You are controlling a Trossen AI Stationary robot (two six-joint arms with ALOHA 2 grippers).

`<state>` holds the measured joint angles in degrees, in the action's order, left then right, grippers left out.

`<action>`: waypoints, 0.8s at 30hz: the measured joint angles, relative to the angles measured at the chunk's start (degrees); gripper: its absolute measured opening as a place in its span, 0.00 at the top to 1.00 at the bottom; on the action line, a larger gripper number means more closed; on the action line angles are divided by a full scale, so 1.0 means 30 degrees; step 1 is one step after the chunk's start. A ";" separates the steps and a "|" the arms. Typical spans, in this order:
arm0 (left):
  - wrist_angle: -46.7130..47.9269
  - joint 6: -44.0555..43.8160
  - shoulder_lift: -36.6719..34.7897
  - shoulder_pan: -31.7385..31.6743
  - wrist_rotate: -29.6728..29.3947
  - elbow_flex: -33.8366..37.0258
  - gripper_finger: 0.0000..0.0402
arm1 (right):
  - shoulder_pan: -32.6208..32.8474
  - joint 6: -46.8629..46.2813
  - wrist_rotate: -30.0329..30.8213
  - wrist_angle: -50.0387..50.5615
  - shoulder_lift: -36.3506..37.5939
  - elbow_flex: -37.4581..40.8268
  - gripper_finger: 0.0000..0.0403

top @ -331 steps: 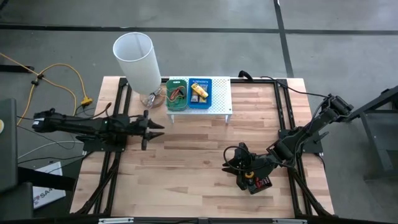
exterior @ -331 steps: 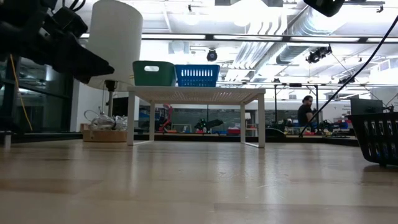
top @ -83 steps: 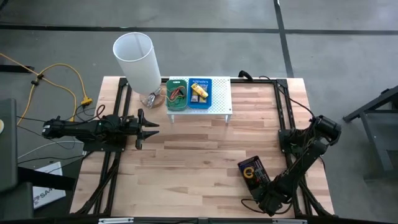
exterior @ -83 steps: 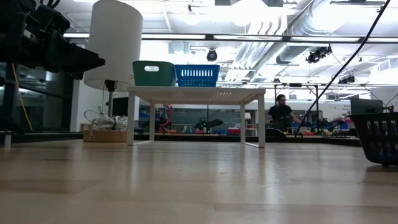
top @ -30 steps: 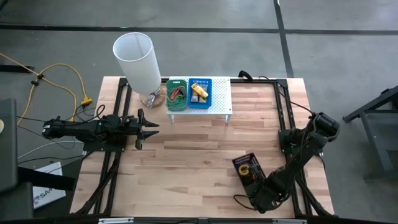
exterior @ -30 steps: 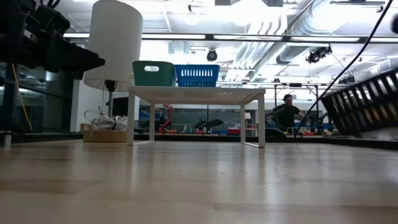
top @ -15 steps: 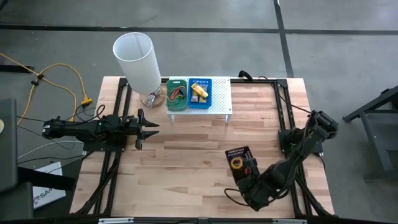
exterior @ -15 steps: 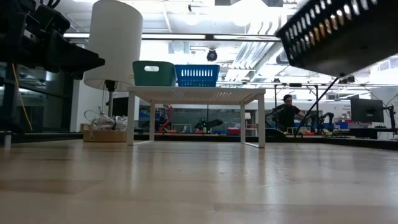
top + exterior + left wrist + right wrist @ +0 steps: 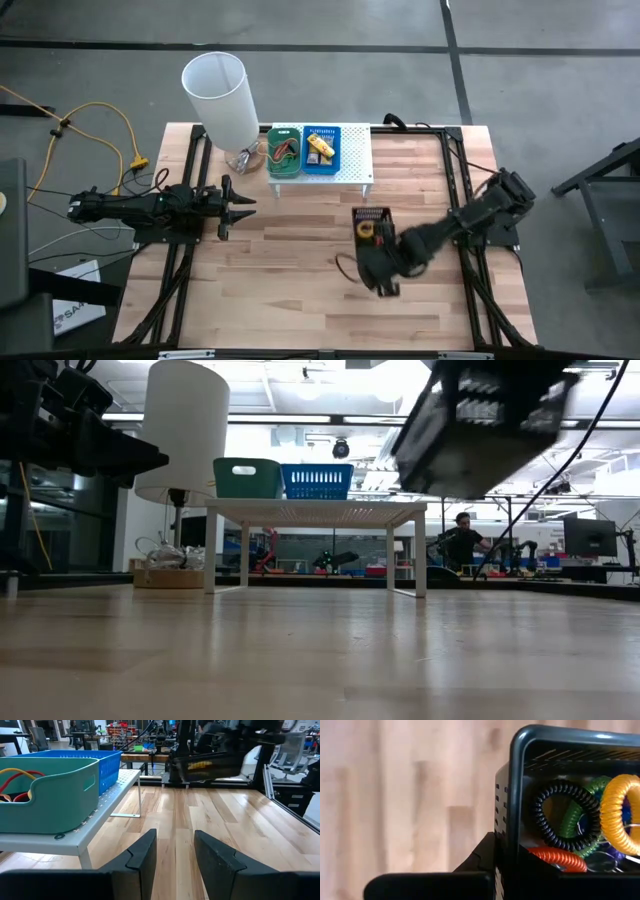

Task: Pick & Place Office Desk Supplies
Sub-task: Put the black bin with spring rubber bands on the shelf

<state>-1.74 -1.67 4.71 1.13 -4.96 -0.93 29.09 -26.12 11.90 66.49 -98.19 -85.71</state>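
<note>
Black tray point(image 9: 370, 226) airborne, right fingers point(image 9: 485, 865) clamped on its wall; left fingers point(image 9: 142, 855) apart.

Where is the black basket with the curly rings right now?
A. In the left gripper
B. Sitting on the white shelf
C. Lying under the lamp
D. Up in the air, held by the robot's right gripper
D: the right gripper is shut on the black basket, and the low view shows it well above the table.
</note>
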 joint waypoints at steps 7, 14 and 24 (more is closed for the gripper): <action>0.0000 0.0000 0.0000 -0.0001 -0.0001 0.0000 0.69 | -0.3255 0.0688 0.0631 0.0247 0.0302 -0.0560 0.99; -0.0003 0.0000 0.0000 -0.0001 0.0004 0.0000 0.69 | -0.4687 0.2498 0.0911 0.0932 0.0546 -0.2064 0.99; -0.0007 0.0000 0.0000 0.0003 0.0000 0.0000 0.69 | -0.6550 0.4547 0.0371 0.2514 0.0532 -0.2557 0.99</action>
<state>-1.76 -1.67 4.71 1.14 -4.96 -0.93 9.44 -12.48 13.02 74.03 -96.60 -93.38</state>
